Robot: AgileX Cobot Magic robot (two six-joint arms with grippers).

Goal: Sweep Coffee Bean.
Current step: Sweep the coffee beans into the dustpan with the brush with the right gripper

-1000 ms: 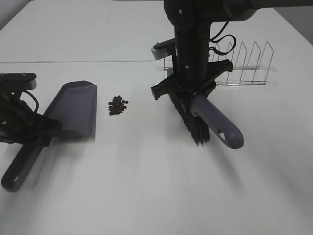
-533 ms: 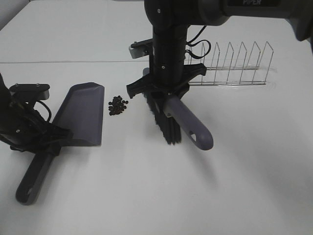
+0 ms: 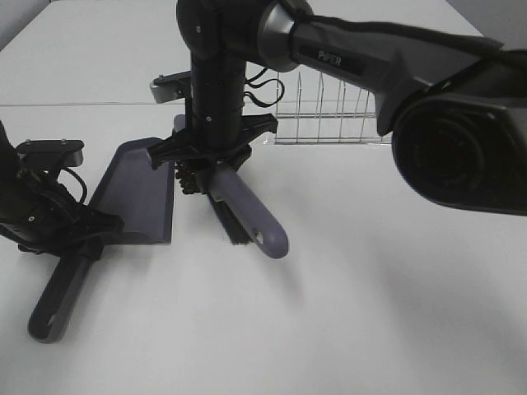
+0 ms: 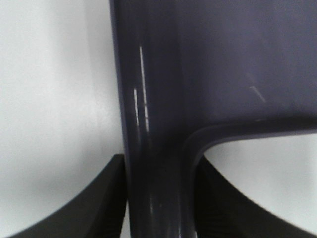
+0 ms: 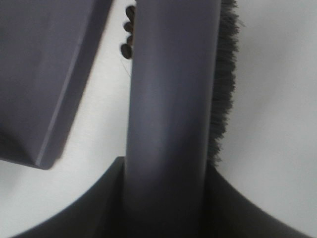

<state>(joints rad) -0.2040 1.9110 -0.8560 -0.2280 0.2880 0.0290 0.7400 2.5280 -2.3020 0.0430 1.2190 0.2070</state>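
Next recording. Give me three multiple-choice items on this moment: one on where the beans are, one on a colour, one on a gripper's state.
1. Relative to the dustpan and the brush, the coffee beans lie:
A. inside the dustpan
B. on the table between the two
C. on top of the brush handle

2. The dustpan is:
A. red
B. dark grey
C. yellow

3. The right gripper is:
A. open above the brush
B. shut on nothing
C. shut on the brush

Answers:
1 B, the beans show on white table between the pan's front edge and the brush.
2 B, the exterior and wrist views both show dark grey plastic.
3 C, its jaws press the handle from both sides.
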